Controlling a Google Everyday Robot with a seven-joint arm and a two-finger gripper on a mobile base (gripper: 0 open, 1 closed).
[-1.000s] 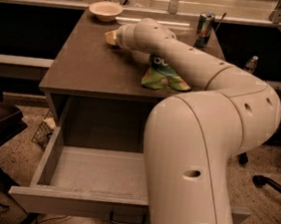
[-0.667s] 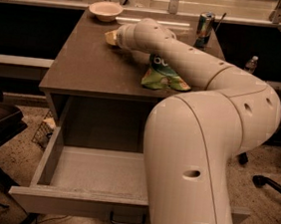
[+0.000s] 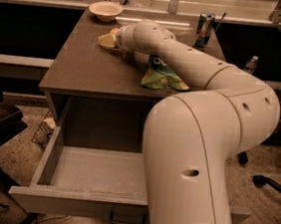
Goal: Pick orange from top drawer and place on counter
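The top drawer [image 3: 89, 171] is pulled wide open at the front, and the part of its grey inside that shows holds nothing; its dark handle [image 3: 127, 217] is at the bottom edge. My arm reaches back over the counter [image 3: 80, 67]. The gripper [image 3: 115, 39] is at the arm's far end, low over the counter's back middle. A small pale yellow-orange rounded thing, apparently the gripper's own finger, sits right at the gripper's tip, at or just above the counter top.
A green snack bag [image 3: 161, 77] lies on the counter under my forearm. A pale bowl [image 3: 106, 9] stands at the back left and a can [image 3: 205, 24] at the back right. A bottle [image 3: 251, 63] stands beyond the right edge. My arm's bulk covers the drawer's right side.
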